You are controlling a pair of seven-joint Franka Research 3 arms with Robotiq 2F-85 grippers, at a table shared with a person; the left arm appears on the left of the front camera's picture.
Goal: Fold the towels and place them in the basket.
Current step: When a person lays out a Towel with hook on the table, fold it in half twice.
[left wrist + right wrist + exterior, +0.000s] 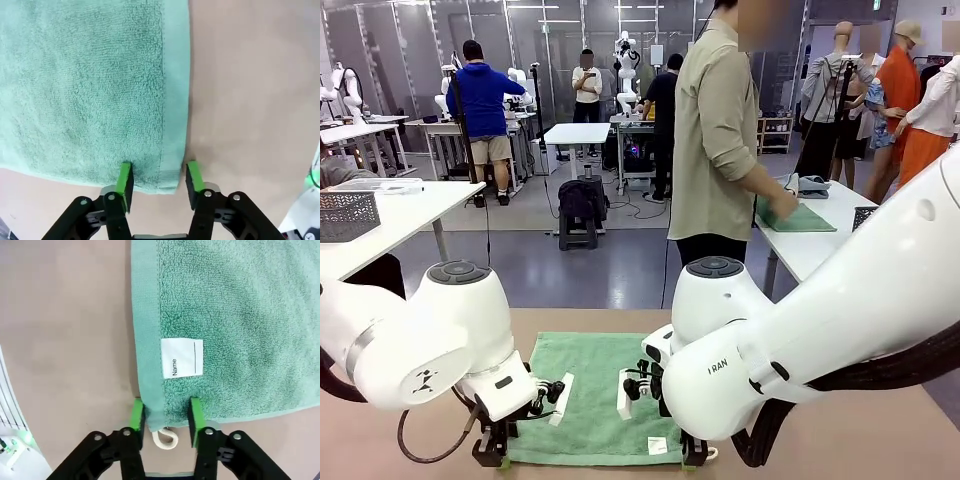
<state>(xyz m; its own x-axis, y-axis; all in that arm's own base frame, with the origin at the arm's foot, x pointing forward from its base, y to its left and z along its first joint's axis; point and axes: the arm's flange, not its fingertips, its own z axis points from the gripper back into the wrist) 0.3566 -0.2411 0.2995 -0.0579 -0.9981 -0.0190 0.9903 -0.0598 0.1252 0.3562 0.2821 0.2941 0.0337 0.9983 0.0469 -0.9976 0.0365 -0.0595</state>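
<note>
A sea-green towel (600, 390) lies flat on the tan table between my two arms, its white label (182, 357) near my right corner. At the towel's near left corner, my left gripper (159, 180) is down with narrowed jaws that still stand apart. One green pad (125, 177) rests over the terry and the other sits just off the hem. My right gripper (166, 415) straddles the near right corner the same way, its pads (195, 412) either side of the hem and the hanging loop (165, 440). The towel (90, 90) is not lifted or bunched.
A person stands at a white table (820, 245) to the far right, pressing a hand on another green cloth (800, 218). A dark mesh basket (345, 215) sits on a white side table at the left. Bare tan tabletop (65, 340) surrounds the towel.
</note>
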